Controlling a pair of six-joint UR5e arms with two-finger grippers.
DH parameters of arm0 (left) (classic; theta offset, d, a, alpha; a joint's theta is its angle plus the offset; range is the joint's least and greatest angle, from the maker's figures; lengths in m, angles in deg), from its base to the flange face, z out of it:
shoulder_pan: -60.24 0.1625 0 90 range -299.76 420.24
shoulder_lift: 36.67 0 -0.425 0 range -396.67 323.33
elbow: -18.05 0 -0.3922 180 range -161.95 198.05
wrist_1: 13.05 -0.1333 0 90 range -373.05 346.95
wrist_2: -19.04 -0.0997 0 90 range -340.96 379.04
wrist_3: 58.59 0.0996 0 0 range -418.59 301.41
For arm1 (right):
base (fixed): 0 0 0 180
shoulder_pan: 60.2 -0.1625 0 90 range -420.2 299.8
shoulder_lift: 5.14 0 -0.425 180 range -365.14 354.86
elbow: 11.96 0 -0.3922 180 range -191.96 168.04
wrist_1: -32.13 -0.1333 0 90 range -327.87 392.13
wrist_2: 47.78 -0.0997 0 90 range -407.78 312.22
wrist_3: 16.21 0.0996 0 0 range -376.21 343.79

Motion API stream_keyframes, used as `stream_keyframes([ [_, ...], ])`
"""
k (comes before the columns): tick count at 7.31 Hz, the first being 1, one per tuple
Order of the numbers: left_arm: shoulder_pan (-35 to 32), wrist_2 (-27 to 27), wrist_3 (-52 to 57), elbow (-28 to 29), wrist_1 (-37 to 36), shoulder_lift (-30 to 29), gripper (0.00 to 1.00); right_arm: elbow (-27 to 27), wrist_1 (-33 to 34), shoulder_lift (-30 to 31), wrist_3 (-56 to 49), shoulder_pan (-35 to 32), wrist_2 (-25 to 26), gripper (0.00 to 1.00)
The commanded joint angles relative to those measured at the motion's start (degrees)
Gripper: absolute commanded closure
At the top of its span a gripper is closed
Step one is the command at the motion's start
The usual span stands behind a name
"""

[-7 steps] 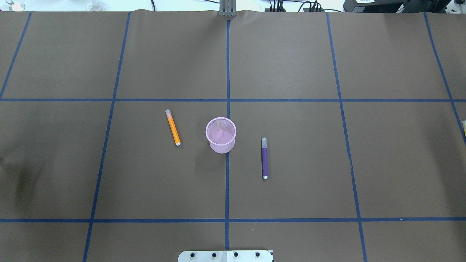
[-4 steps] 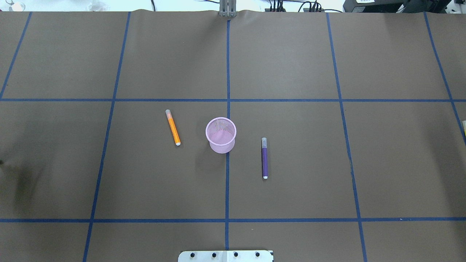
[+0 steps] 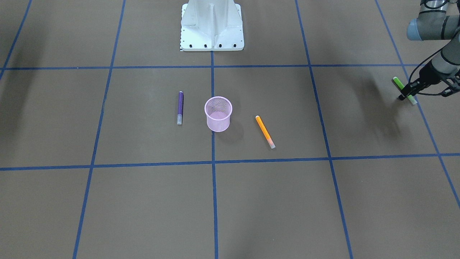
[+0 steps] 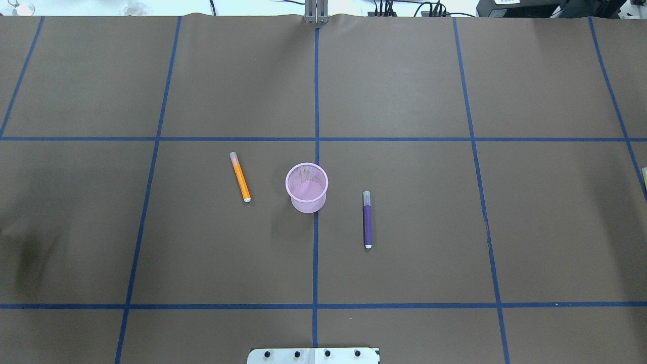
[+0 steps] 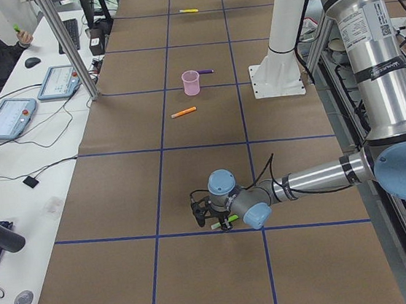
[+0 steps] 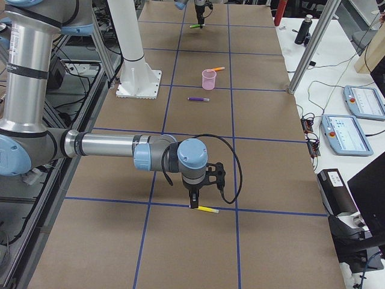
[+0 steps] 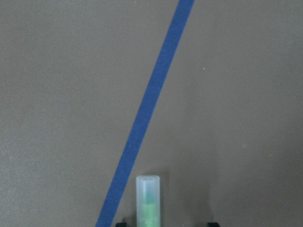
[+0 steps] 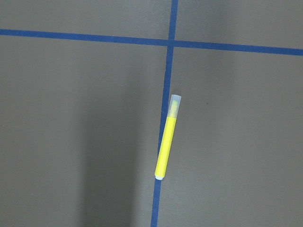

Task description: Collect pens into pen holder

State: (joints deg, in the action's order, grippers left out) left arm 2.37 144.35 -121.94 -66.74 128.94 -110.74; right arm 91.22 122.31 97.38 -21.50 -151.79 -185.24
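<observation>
While the left arm lies stretched low over the brown table, wrist turned down, the left gripper straddles a slim green pen with a pale cap, its fingers apart with a gap on each side. The right gripper points down just above a yellow pen; its fingers are spread wide. A pink wire-mesh pen holder stands upright mid-table between an orange pen and a purple pen, touching neither.

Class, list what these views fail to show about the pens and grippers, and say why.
Right gripper: seen only in the exterior right view, so its open fingers show from one side only.
Green pen: the left wrist view's bottom edge cuts off its body.
Yellow pen: the overhead view's right edge cuts most of it.
</observation>
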Motion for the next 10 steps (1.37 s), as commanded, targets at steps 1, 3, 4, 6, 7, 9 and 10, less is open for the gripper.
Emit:
stream_keyframes([
  [1, -0.05, -0.06, 0.24, -0.82, 0.12, 1.38, 0.40, 0.00, 0.00, -0.04, 0.01, 0.00, 0.00, 0.01],
  [3, 0.04, -0.07, 0.24, -0.73, 0.12, 1.39, 0.41, -0.08, 0.09, -0.04, 0.01, 0.00, 0.00, 0.01],
  [4, 0.04, -0.07, 0.24, -0.73, 0.12, 1.39, 0.42, 0.00, 0.09, -0.04, 0.01, 0.00, 0.00, 0.01],
  [6, 0.04, -0.07, 0.24, -0.73, 0.12, 1.39, 0.47, -0.08, 0.09, -0.13, 0.01, 0.00, 0.00, 0.01],
  [7, 0.12, -0.15, 0.33, -0.56, 0.12, 1.39, 0.48, -0.08, 0.09, -0.13, 0.01, 0.00, 0.00, 0.01],
  [9, 0.12, -0.24, 0.33, -0.47, 0.04, 1.30, 0.50, -0.26, 0.44, -0.13, 0.01, 0.00, 0.00, 0.01],
  [10, 0.21, -0.24, 0.33, -0.38, 0.04, 1.22, 0.51, -0.26, 0.44, -0.13, 0.01, 0.00, 0.00, 0.01],
])
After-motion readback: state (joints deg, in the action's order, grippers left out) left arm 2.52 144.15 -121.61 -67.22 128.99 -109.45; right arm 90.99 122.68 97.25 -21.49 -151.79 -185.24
